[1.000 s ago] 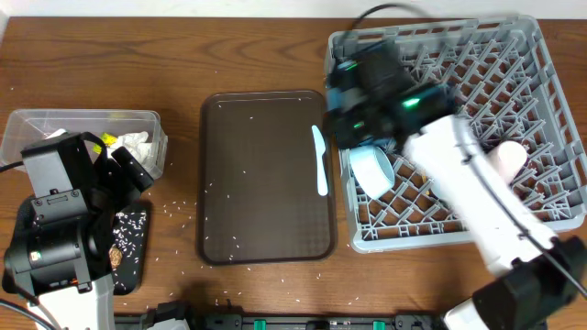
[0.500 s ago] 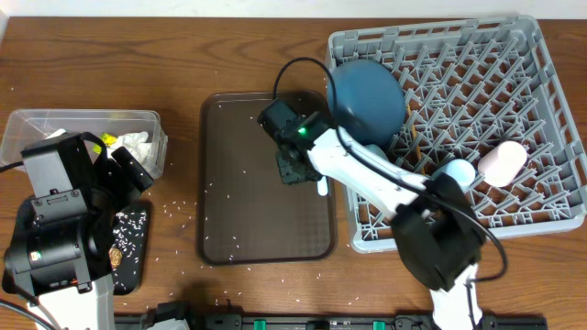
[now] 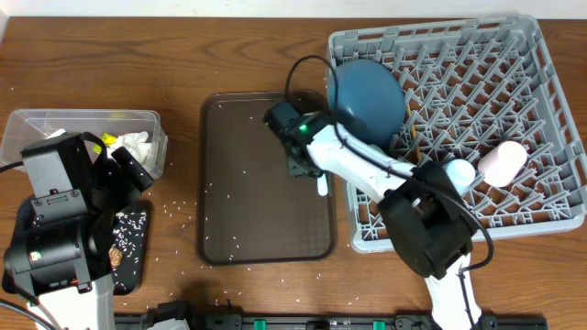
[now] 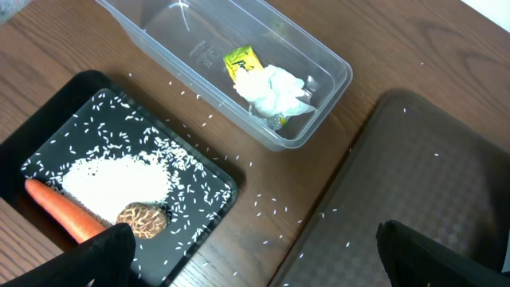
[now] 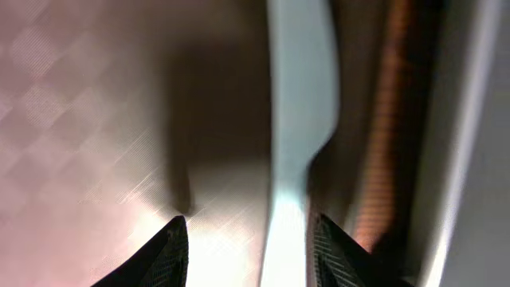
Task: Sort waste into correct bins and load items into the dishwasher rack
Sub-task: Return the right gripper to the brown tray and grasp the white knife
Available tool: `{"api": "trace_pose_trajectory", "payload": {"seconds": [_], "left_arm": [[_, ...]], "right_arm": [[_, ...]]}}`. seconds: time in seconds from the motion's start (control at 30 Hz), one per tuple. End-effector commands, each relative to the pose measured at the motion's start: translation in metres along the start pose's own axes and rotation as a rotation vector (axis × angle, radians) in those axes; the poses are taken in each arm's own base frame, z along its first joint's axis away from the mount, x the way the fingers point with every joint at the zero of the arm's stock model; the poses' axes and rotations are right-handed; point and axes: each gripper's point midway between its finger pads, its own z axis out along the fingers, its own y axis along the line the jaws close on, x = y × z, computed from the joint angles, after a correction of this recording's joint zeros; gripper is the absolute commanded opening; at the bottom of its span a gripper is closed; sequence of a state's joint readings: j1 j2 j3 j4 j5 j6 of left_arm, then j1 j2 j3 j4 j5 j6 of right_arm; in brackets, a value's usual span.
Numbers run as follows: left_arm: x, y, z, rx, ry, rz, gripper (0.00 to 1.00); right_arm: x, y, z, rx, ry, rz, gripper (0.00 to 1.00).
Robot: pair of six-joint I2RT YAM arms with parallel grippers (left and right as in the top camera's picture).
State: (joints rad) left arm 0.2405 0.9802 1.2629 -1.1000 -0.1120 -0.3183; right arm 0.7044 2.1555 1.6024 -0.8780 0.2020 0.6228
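The pale blue knife [image 3: 321,186] lies on the right edge of the brown serving tray [image 3: 257,202]. My right gripper [image 3: 305,169] is low over it and open. In the right wrist view the knife's handle [image 5: 299,119] runs between the fingertips [image 5: 171,251], nearer the right one. The grey dishwasher rack [image 3: 541,55] holds the blue plate [image 3: 367,96], the pink cup [image 3: 503,163] and the light blue cup [image 3: 459,172]. My left gripper [image 4: 271,263] hangs open over the table. The clear tub [image 4: 239,72] holds crumpled paper [image 4: 275,88] and a yellow wrapper [image 4: 241,60]. The black tray [image 4: 48,143] holds rice [image 4: 115,179], the carrot [image 4: 60,211] and a brown lump [image 4: 143,219].
Loose rice grains are scattered on the wooden table [image 3: 183,206] between the black tray and the serving tray, and on the serving tray itself. The rack's grey wall [image 5: 478,119] stands close to the right of the knife.
My right arm has swung left from over the rack to the serving tray and come down over the knife. The left arm has not moved.
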Motion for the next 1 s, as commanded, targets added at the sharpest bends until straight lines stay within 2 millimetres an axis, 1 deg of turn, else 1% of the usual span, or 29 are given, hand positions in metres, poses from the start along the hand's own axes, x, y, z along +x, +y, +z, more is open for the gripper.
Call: {"api": "trace_pose_trajectory", "payload": {"seconds": [0.0,0.2,0.37,0.47,0.57,0.63,0.7,0.73,0.83,0.97], "left_arm": [[-0.003,0.002,-0.002,-0.011,-0.010,-0.016,0.98],[-0.003,0.002,-0.002,-0.011,-0.010,-0.016,0.98],[-0.003,0.002,-0.002,-0.011,-0.010,-0.016,0.98],[-0.003,0.002,-0.002,-0.011,-0.010,-0.016,0.98],[-0.003,0.002,-0.002,-0.011,-0.010,-0.016,0.98],[-0.003,0.002,-0.002,-0.011,-0.010,-0.016,0.98],[-0.003,0.002,-0.002,-0.011,-0.010,-0.016,0.98],[-0.003,0.002,-0.002,-0.011,-0.010,-0.016,0.98],[-0.003,0.002,-0.002,-0.011,-0.010,-0.016,0.98],[-0.003,0.002,-0.002,-0.011,-0.010,-0.016,0.98]], "right_arm": [[-0.010,-0.010,0.003,0.010,-0.012,0.069,0.43],[-0.011,-0.012,0.005,0.004,-0.007,0.075,0.43],[-0.007,-0.004,0.006,-0.003,-0.009,0.062,0.40],[-0.003,-0.004,0.013,0.008,0.007,0.075,0.39],[0.002,-0.005,0.025,0.019,0.033,0.086,0.39],[0.006,-0.002,0.032,0.000,0.059,0.087,0.40],[0.009,0.006,0.037,-0.041,0.082,0.057,0.39],[0.009,0.010,0.037,-0.063,0.089,0.037,0.38],[0.009,0.014,0.036,-0.074,0.081,0.007,0.37],[0.010,0.023,0.035,-0.095,0.067,-0.053,0.32]]}}
